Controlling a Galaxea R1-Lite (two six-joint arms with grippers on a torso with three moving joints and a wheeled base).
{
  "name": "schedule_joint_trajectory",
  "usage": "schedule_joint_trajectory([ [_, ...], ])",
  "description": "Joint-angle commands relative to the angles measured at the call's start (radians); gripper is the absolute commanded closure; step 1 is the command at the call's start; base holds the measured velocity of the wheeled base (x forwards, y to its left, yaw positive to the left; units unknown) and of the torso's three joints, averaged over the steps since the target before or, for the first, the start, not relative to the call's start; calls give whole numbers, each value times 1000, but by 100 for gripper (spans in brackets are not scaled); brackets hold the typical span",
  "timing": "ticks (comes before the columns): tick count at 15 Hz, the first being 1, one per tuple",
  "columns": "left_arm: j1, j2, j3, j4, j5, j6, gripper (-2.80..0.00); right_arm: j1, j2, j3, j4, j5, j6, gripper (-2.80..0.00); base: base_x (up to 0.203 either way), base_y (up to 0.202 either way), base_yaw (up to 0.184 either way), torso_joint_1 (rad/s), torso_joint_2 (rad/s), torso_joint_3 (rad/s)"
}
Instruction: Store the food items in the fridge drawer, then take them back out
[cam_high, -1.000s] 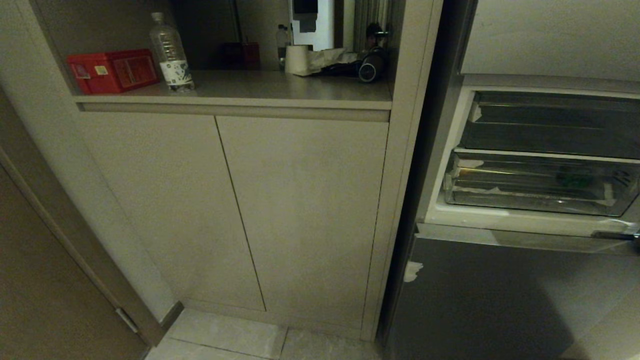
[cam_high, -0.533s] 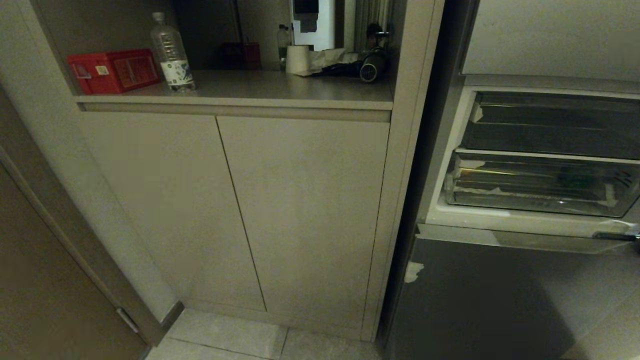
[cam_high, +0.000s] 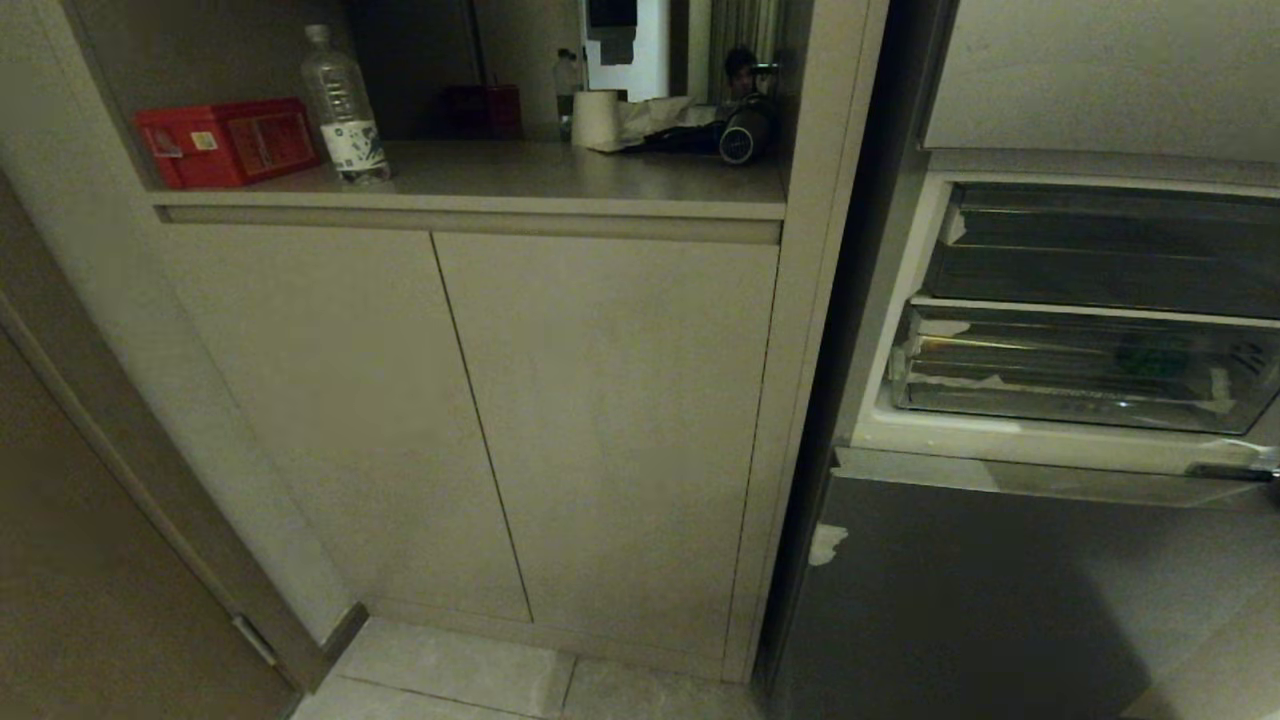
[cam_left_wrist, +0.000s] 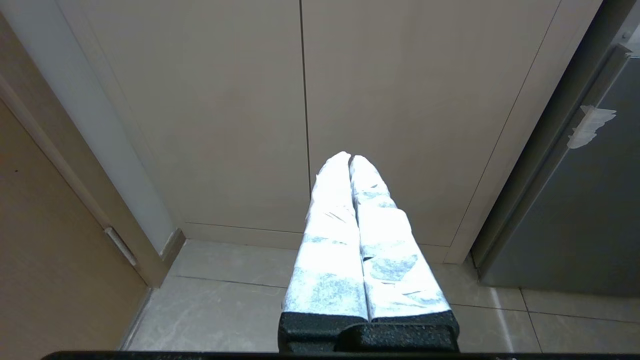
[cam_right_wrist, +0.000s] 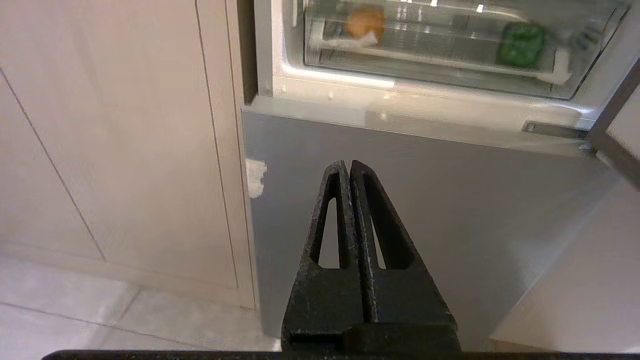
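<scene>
- Toward the upper right of the right wrist view, behind the clear front of the fridge drawer (cam_right_wrist: 440, 65), sits the dark green food item (cam_right_wrist: 521, 44); a second, orange-brown rounded item (cam_right_wrist: 366, 21) lies at the drawer's opposite end, near the top centre of that frame.
- Right gripper (cam_right_wrist: 348, 165) hangs lower in the frame, in front of the grey steel door panel (cam_right_wrist: 450, 210), its black jaws pressed together and holding nothing. The green item lies above and to the right of the tips, well apart from them.
- Drawer's long axis runs left to right across the frame, and its front looks pushed in, so I judge it must be pulled out before either item can be reached.
- Left gripper (cam_left_wrist: 350, 159), white-wrapped fingers pressed together and empty, faces the beige cabinet doors (cam_left_wrist: 225, 110), with the fridge only at the right edge of its frame; the right arm is plainly the nearer one.
- Head view puts the drawer (cam_high: 1080, 370) at the middle right edge, the green item (cam_high: 1150, 357) a faint patch inside; neither arm shows there.
- Against the earlier head pictures, almost nothing differs: the whole picture has slid very slightly, which reads as the camera shifting, and the drawer and its contents lie as they did.
</scene>
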Motion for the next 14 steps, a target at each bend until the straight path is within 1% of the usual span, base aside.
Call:
schedule_joint_trajectory([
  [1,0,1,0,0,0,-1,0,0,145,-74,0,3,7,0,0,0,0,0,0,0],
  [2,0,1,0,0,0,-1,0,1,247,-118,-4,12,19,0,0,0,0,0,0,0],
  [4,0,1,0,0,0,-1,0,1,465,-205,-32,56,57,0,0,0,0,0,0,0],
  [6,0,1,0,0,0,-1,0,2,694,-281,-109,99,102,0,0,0,0,0,0,0],
  [9,0,1,0,0,0,-1,0,2,1020,-347,-289,134,141,0,0,0,0,0,0,0],
  [11,0,1,0,0,0,-1,0,2,1201,-362,-444,146,155,0,0,0,0,0,0,0],
  [13,0,1,0,0,0,-1,0,3,1314,-367,-580,153,165,0,0,0,0,0,0,0],
  [14,0,1,0,0,0,-1,0,3,1347,-370,-607,154,168,0,0,0,0,0,0,0],
])
